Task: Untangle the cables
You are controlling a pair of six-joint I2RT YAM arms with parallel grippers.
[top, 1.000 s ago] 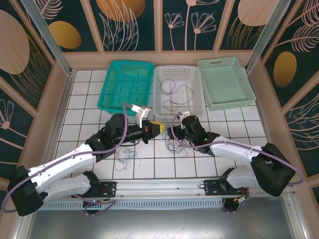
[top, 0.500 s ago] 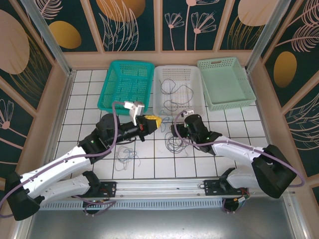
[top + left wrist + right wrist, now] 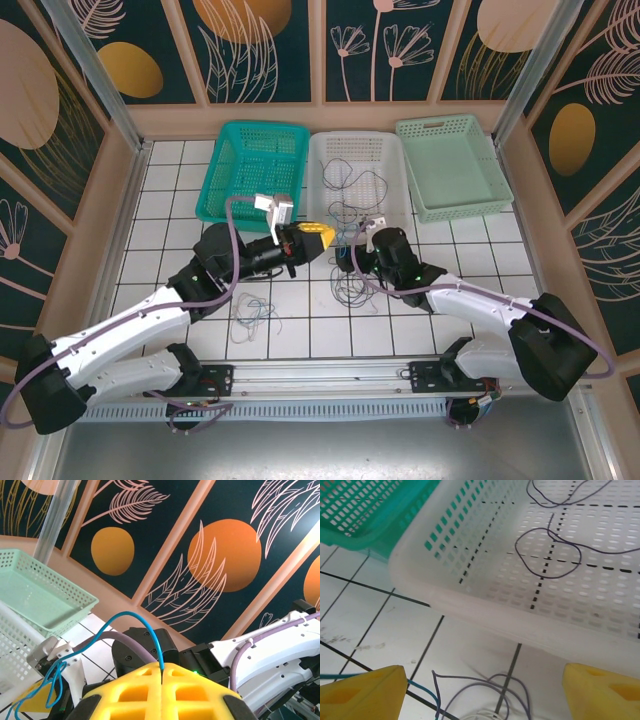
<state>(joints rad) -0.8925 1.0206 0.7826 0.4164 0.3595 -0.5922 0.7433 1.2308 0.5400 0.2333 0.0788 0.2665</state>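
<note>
Between the two arms, just near of the white basket [image 3: 316, 190], the left gripper [image 3: 320, 237] is clenched on a blue cable [image 3: 125, 613]. The left wrist view shows its yellow fingers [image 3: 135, 690] pressed together with the strand pinched in the seam. From there the cable arches up and to the left, then drops into a few loose blue loops low at the left edge. Just right of it, the right gripper [image 3: 354, 252] is released, holding nothing. In the right wrist view its yellow fingertips [image 3: 362, 690] sit wide apart at the two lower corners. Between them a dark cable [image 3: 485, 682] curls on the white tiled table [image 3: 180, 200], with a thin blue strand crossing by the left tip. From above, that dark cable forms a loose tangle on the tiles just near of the right gripper, and it also seems to hold a few pale strands. A pale cable [image 3: 255, 315] lies in small loops well to the left, beside the left arm. More dark cables [image 3: 358, 183] lie in open curls on the white basket's floor. A teal basket [image 3: 222, 170] stands to the left of the white one and a pale green basket [image 3: 452, 125] to its right, all along the far side.
</note>
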